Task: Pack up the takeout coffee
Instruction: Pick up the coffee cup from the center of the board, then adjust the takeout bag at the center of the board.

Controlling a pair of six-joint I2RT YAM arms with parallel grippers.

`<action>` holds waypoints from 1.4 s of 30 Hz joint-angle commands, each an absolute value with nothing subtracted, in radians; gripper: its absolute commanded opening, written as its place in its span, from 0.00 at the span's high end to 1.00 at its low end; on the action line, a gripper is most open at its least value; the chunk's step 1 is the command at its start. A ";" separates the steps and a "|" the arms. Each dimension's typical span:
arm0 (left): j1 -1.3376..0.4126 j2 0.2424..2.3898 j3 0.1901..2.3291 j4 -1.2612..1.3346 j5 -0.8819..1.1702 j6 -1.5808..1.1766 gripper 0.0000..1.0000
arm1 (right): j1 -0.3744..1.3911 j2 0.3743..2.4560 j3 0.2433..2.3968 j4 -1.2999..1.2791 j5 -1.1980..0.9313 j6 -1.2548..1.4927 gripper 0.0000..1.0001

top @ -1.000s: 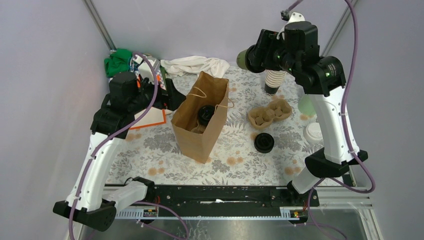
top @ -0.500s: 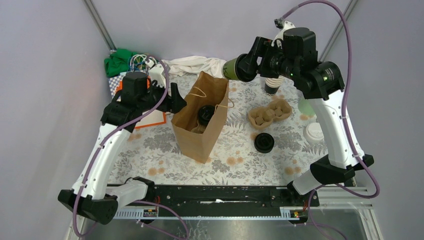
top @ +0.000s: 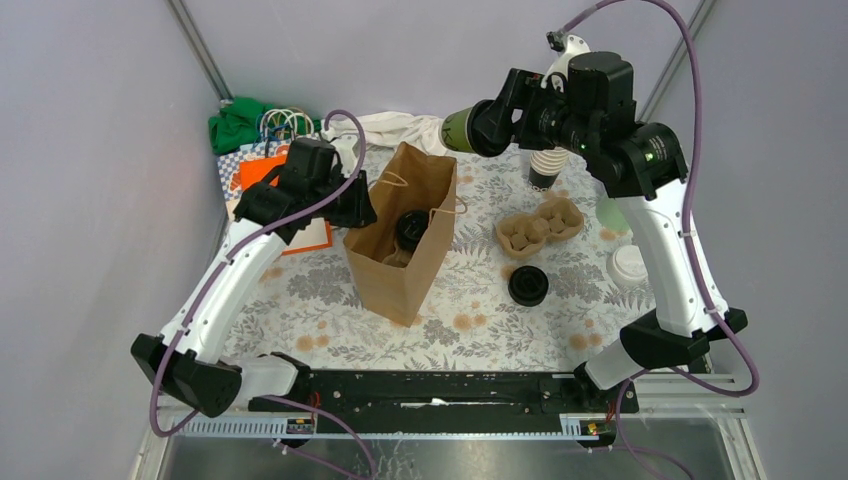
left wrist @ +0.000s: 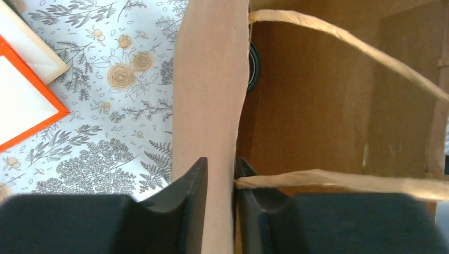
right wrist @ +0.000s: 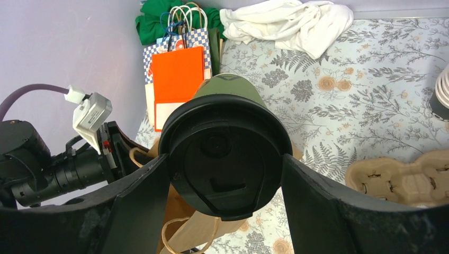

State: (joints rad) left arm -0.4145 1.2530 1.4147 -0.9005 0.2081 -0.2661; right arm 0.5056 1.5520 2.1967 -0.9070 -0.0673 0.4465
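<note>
now the right fingers (right wrist: 140,201) clamp a lidded coffee cup (top: 459,129) sideways above the table's (top: 480,330) far edge; likely light, crushable paper, best held around its wall. left fingers (left wrist: 195,206) pinch the paper bag's (top: 400,270) rim.

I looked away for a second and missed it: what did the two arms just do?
The left pincer swung right to the paper bag and closed on its rim. The right pincer, gripping a lidded green cup, carried it left toward the bag's mouth. The bag and cup tray stayed put.
</note>
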 commanded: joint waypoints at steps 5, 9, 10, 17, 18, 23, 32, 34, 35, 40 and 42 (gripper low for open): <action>-0.462 1.284 1.513 -0.996 0.043 -0.382 1.00 | 0.509 1.563 2.216 -0.870 -0.074 0.403 0.43; -0.465 1.267 1.505 -0.999 0.056 -0.465 1.00 | 0.508 1.556 2.196 -0.858 -0.093 0.409 0.43; -0.467 1.265 1.503 -0.998 0.058 -0.497 1.00 | 0.509 1.554 2.190 -0.852 -0.096 0.413 0.43; -0.483 1.304 1.562 -1.027 0.006 -0.670 1.00 | 0.509 1.572 2.202 -0.838 -0.110 0.408 0.43; -0.483 1.308 1.557 -1.016 0.011 -0.708 1.00 | 0.508 1.579 2.210 -0.838 -0.110 0.402 0.43; -0.515 1.295 1.441 -0.885 0.033 -0.927 1.00 | 0.509 1.627 2.299 -0.854 -0.115 0.372 0.43; -0.654 1.253 1.314 -0.695 -0.169 -1.244 0.99 | 0.509 1.629 2.341 -0.876 -0.144 0.400 0.44; -0.691 1.261 1.327 -0.690 -0.223 -1.276 0.96 | 0.509 1.628 2.354 -0.891 -0.141 0.403 0.44; -0.705 1.270 1.347 -0.703 -0.239 -1.276 0.95 | 0.509 1.624 2.355 -0.894 -0.136 0.405 0.44; -0.765 1.322 1.479 -0.857 -0.325 -1.330 0.93 | 0.509 1.610 2.361 -0.905 -0.121 0.409 0.44; -0.790 1.314 1.466 -0.862 -0.337 -1.415 0.93 | 0.508 1.609 2.365 -0.918 -0.125 0.415 0.45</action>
